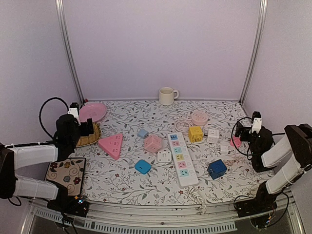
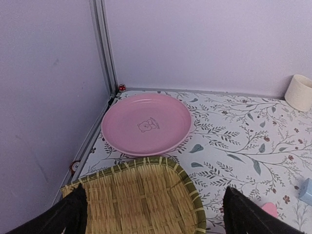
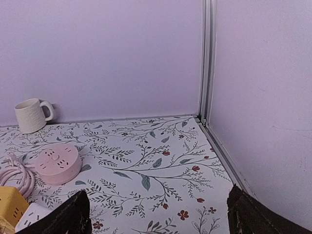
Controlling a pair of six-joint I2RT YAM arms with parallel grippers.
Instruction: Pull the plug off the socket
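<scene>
A white power strip [image 1: 179,159] with pastel sockets lies at the table's centre, its cord running off the near edge. A round pink socket [image 1: 199,118] with a coiled pink cable [image 3: 12,175] sits behind it, beside a yellow cube socket [image 1: 195,133] and a white cube socket [image 1: 213,135]. I cannot tell which socket holds a plug. My left gripper [image 1: 90,127] is open and empty over a woven basket [image 2: 146,163]. My right gripper [image 1: 242,139] is open and empty at the far right; its wrist view shows it [image 3: 157,204] over bare cloth, right of the pink socket [image 3: 57,163].
A pink plate [image 2: 146,124] lies behind the basket. A cream mug [image 1: 167,96] stands at the back wall. A pink triangle [image 1: 111,145], a pink cube [image 1: 152,143], a white adapter [image 1: 164,156] and two blue adapters [image 1: 143,166] [image 1: 216,168] lie around the strip. A patterned mat [image 1: 66,171] lies near left.
</scene>
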